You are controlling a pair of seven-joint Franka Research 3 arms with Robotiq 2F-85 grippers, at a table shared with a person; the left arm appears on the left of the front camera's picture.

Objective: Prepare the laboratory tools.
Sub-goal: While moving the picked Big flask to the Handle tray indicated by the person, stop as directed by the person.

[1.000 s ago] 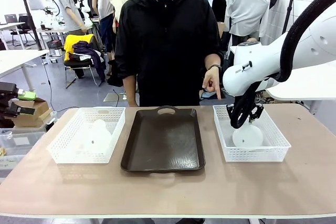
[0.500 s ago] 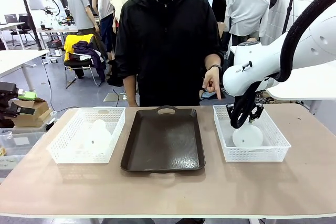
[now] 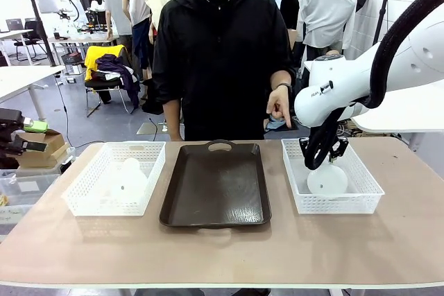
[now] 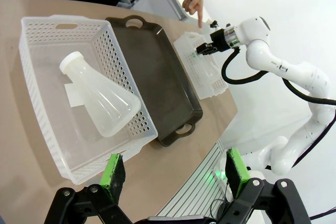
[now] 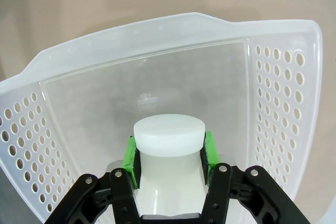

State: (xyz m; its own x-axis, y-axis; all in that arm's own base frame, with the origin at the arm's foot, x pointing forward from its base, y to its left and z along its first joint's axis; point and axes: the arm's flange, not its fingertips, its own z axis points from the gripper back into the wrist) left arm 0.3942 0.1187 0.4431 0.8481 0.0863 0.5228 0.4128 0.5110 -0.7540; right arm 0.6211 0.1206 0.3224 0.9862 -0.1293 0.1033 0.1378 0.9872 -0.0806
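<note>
Flask (image 3: 327,180) right of the bare brown tray (image 3: 216,188) has its neck clamped by the right gripper's (image 5: 169,156) fingers, while the left flask (image 4: 103,103) lies in its basket (image 4: 32,29), left gripper's (image 4: 174,174) fingers spread empty, so little seems done.

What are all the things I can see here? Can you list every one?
White lattice plastic baskets: two, white; left basket and right basket, either side of the tray.
Frosted-white conical plastic flasks: two, milky white; left flask lying on its side in the left basket, right flask in the right basket.
Dark brown rectangular tray: one, brown; middle of the table.
Tan table: one, light brown; under everything.
Person: one, black top; far side, pointing hand aimed down towards the right basket.
Robot's right hand: black, green pads; shut on the right flask's neck.
Robot's left hand: same colours; open, off to the left of the left basket.
</note>
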